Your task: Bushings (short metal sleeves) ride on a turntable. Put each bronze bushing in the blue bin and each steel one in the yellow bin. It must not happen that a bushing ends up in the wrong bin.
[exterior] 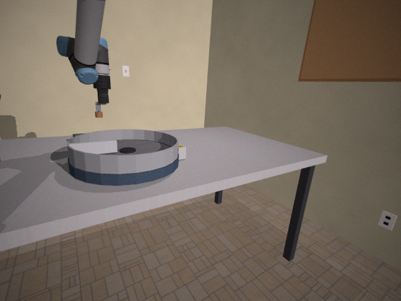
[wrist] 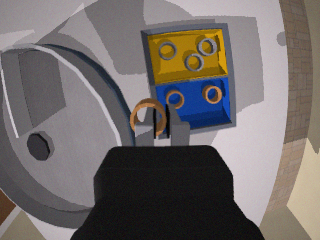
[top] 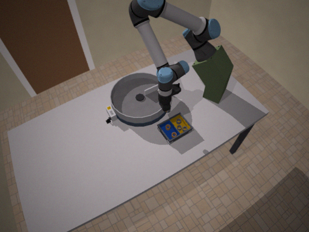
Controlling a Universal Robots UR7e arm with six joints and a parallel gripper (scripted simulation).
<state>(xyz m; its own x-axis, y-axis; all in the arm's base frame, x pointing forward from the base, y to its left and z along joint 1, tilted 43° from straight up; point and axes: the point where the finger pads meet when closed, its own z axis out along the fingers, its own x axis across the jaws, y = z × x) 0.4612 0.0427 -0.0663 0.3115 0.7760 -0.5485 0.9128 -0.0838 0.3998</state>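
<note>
My gripper [top: 167,111] [exterior: 98,108] [wrist: 160,114] is shut on the wall of a bronze bushing [exterior: 98,115] [wrist: 133,118]. It holds the bushing in the air, well above the table, between the turntable [top: 139,120] [exterior: 123,162] and the bins. The blue bin [top: 166,132] [wrist: 200,114] holds two bronze bushings [wrist: 167,99] [wrist: 204,95]. The yellow bin [top: 185,121] [wrist: 175,71] beside it holds three steel bushings [wrist: 160,50] [wrist: 199,48] [wrist: 186,63]. No bushing shows on the visible part of the turntable. The arm and rim hide some of it.
The turntable has a high wall, a pale upright divider [exterior: 93,147] and a dark hub [top: 139,97] [exterior: 127,150] [wrist: 39,146]. A small white box [top: 111,112] [exterior: 182,152] stands at its outer side. A tall green block [top: 214,77] stands on the table near the arm.
</note>
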